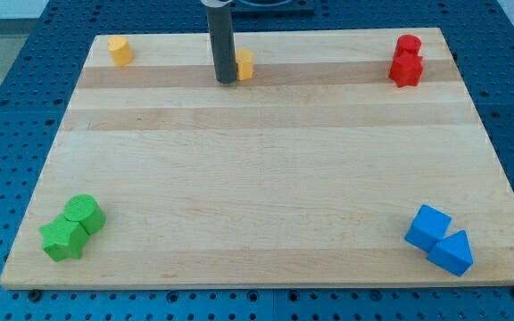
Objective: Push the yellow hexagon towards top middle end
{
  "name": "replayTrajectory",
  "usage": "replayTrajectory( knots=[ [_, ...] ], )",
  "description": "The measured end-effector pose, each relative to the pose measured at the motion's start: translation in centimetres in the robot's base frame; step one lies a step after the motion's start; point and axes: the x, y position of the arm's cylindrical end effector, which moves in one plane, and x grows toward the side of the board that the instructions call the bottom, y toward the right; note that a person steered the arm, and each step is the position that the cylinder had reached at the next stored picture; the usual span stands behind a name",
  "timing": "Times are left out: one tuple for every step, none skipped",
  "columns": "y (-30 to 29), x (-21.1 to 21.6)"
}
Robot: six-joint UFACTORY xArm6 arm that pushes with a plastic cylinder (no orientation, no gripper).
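Observation:
A small yellow hexagon block (pixel 244 64) sits on the wooden board (pixel 266 178) near the view's top, a little left of the middle. My tip (pixel 226 80) rests on the board against the block's left side, and the rod hides the block's left edge. A second yellow block (pixel 120 50) stands at the board's top left corner.
Two red blocks (pixel 406 61) sit stacked close together at the top right. Two green blocks (pixel 72 226) sit at the bottom left. A blue cube (pixel 427 226) and a blue triangular block (pixel 453 252) sit at the bottom right.

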Motion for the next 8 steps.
replayTrajectory(
  knots=[
    [1.5,-0.5],
    [2.1,-0.5],
    [2.1,-0.5],
    [3.2,-1.3],
    [3.5,-2.5],
    [3.5,-2.6],
    [3.5,-2.6],
    [3.5,-2.7]
  ],
)
